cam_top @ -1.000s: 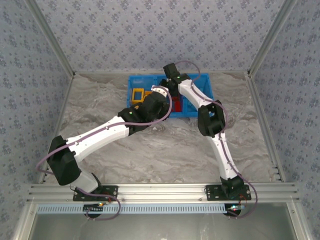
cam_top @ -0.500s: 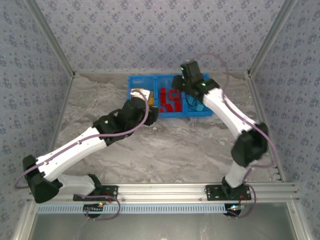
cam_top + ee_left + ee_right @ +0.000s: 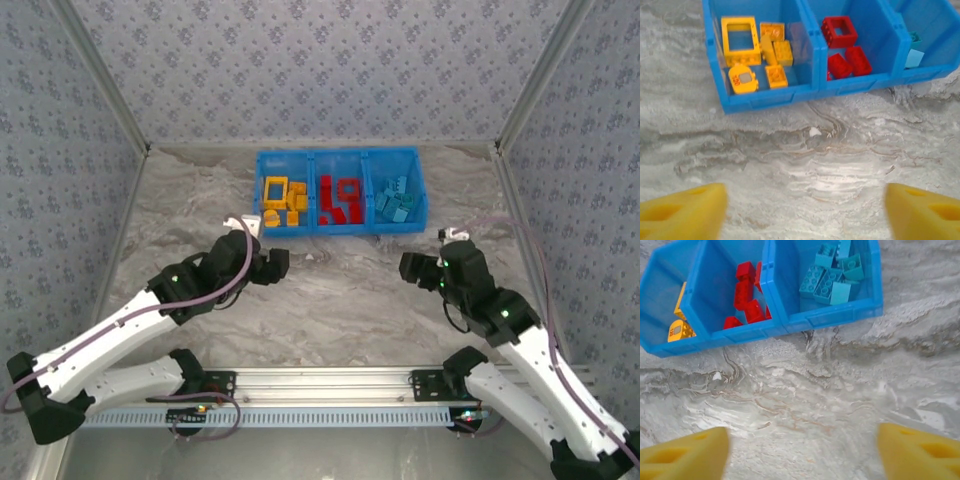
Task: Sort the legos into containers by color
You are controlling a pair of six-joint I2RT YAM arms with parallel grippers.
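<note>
The bright blue bin stands at the back of the table with three compartments. Yellow legos lie in its left one, red legos in the middle and light blue legos in the right. My left gripper hovers over bare marble in front of the bin, open with nothing between its yellow fingers. My right gripper hangs in front of the bin's right end, also open and empty. The left wrist view looks at the yellow legos, the right wrist view at the light blue legos.
Grey marble tabletop stretches between the bin and the arm bases. Patterned walls close in the back and both sides. A small white fleck lies on the marble just in front of the bin.
Both arms have pulled back from over the bin toward the near side of the table, the right one swinging far down and right. All three compartments are now uncovered.
</note>
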